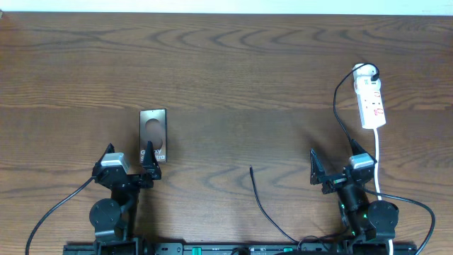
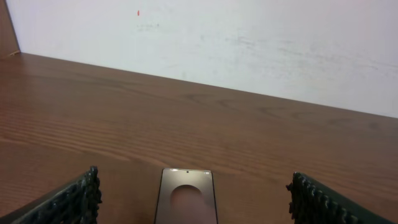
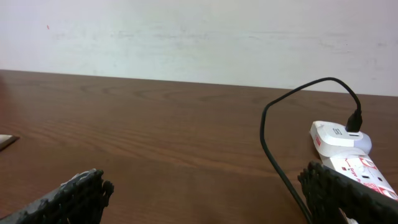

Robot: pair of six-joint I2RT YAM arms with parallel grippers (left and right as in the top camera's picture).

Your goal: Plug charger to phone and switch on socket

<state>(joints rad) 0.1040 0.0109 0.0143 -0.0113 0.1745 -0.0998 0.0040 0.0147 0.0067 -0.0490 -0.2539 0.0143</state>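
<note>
Dark brown wood grain covers the bench (image 1: 226, 64), with both arms at its near edge. The left claw (image 1: 129, 161) hangs with its fingers spread wide and nothing between them; the right claw (image 1: 337, 170) is spread wide too and holds nothing.

Between the two arms, the charger (image 1: 255, 185) shows as a thin black cable. Its small plug tip lies loose on the wood, pointing away from the robot and well apart from everything else.

Just beyond the left claw lies the phone (image 1: 153, 134), flat and lengthwise. It is a pale silver-grey slab with a darker brown round patch, and the white lettering sits at its near end. In the left wrist view it lies centred between the two fingers.

Farther off, ahead of the right claw, the socket (image 1: 371, 103) lies lengthwise. It is a white strip with red marks. Its white cord (image 1: 377, 156) trails back past the right arm. At its far, rounded end a white adaptor (image 1: 365, 71) is plugged in, and thin black cable loops out from it and back toward the robot.

A pale wall (image 2: 249, 43) closes off the far side.
</note>
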